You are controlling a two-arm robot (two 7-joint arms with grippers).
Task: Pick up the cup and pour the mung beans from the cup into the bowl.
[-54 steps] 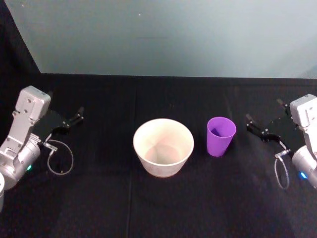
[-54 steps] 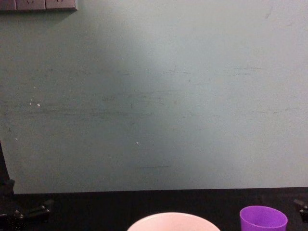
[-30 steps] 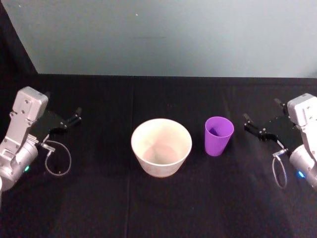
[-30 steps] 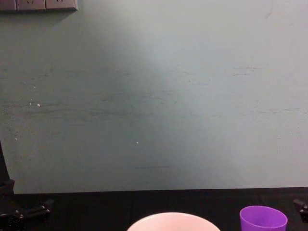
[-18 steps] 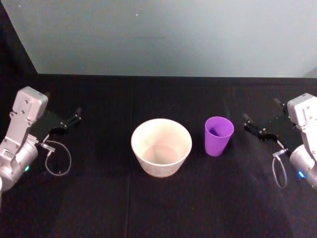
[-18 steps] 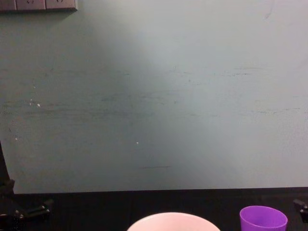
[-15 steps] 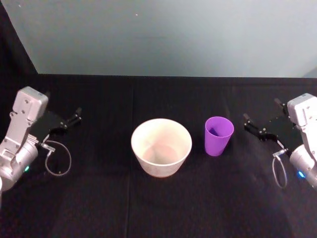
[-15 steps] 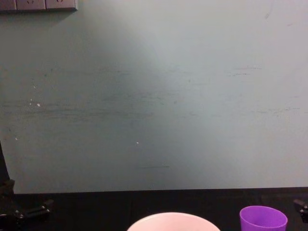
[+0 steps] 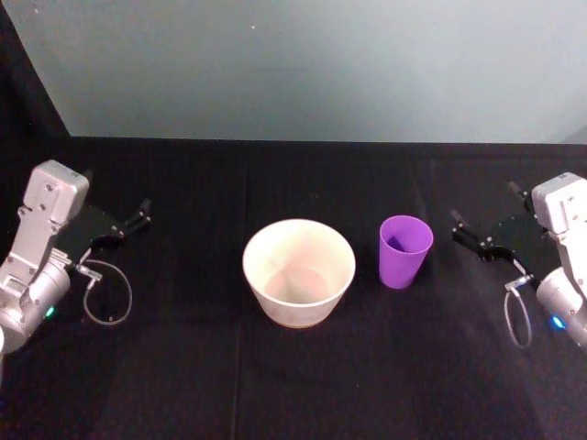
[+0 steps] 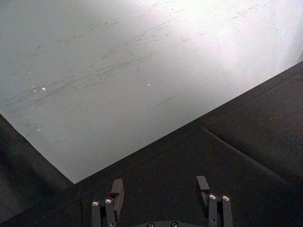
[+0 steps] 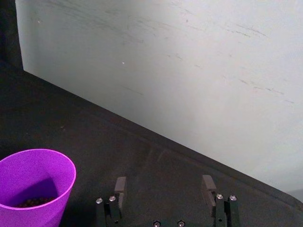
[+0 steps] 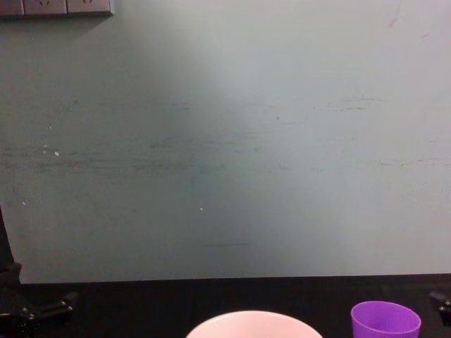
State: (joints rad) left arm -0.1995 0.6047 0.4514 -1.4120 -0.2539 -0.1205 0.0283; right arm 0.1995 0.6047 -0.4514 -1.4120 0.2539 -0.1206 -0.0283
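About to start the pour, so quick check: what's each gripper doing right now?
Left gripper: open, holding nothing.
Right gripper: open, holding nothing, not touching the cup.

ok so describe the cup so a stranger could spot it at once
On the black table, find the wide pale bowl in the middle. Just to its right stands the cup, upright: small, bright purple, far narrower than the bowl.
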